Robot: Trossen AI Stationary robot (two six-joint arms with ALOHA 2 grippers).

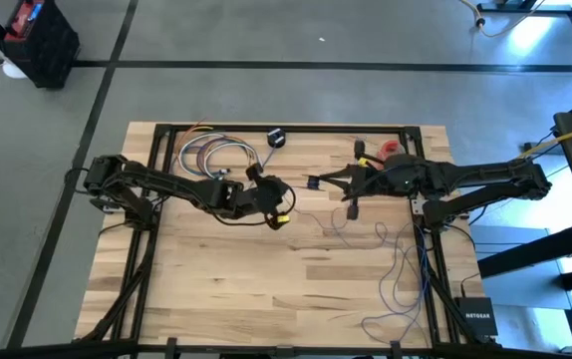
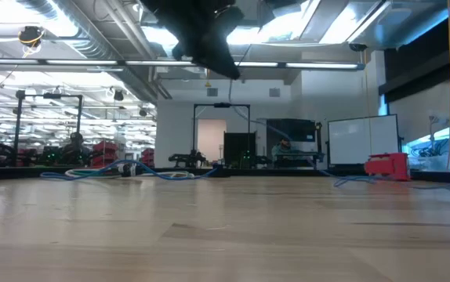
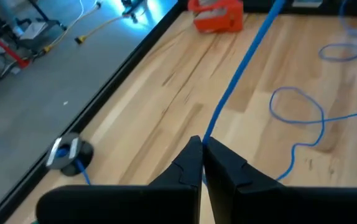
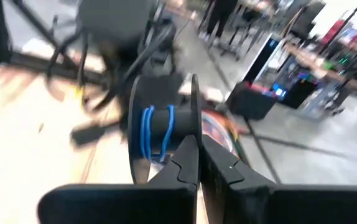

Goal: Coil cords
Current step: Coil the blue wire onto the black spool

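1. Mid-counter [image 1: 266, 269]: left end effector [image 3: 201, 144], fingers pinched together on the blue cord [image 3: 241, 68], held taut above the wood.
2. Right end effector [image 4: 198, 144]: fingers together, gripping a black spool [image 4: 163, 127] wound with a few blue turns.
3. Cord slack: loose loops [image 1: 391, 264] on the counter's right side.
4. Red tape roll [image 3: 216, 15]: far edge.

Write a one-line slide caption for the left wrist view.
Left tool shut on a taut blue cord above the wooden table.
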